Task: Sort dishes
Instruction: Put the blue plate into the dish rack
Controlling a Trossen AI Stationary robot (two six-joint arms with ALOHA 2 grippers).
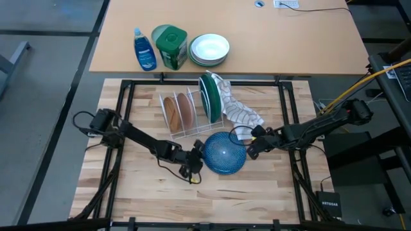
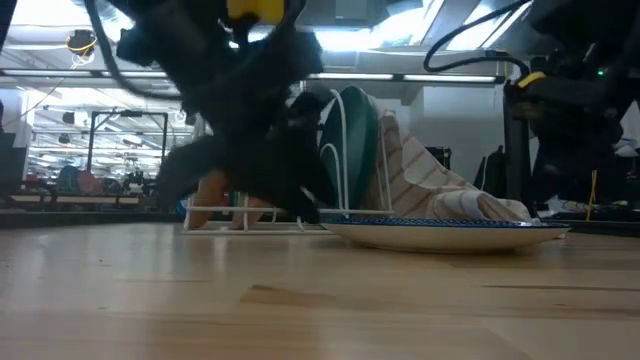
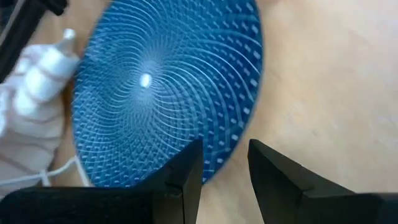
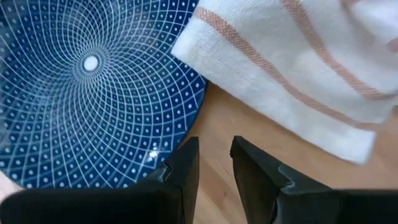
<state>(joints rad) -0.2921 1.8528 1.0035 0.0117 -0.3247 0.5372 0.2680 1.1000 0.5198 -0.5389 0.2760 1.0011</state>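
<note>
Blue dish (image 1: 224, 154) is the one we're on right now. It lies flat on the wood table (image 1: 128, 192), just in front of the wire rack (image 1: 192, 115), and it's the only dish on that table not racked. The green plate (image 1: 209, 96) and both brown plates (image 1: 180, 112) stand on edge in the rack, with a striped towel (image 1: 241, 112) draped off the rack's right side, its end just beside the dish rim.

Our left gripper (image 1: 196, 156) sits at the dish's left edge. In the wrist view its fingers (image 3: 186, 171) are a little apart, with the rim in the gap between them, but nothing is pinched. Our right gripper (image 1: 252, 146) is at the right edge, fingers (image 4: 183, 168) also slightly apart, right by the rim and not gripping either.

So we'd call this the pickup stage for this dish. Next move probably needs one gripper to get a finger under the rim, which looks tricky since the dish lies flat on the table. Then we'd have to tip it on edge and find a free slot, keeping clear of the towel.
</note>
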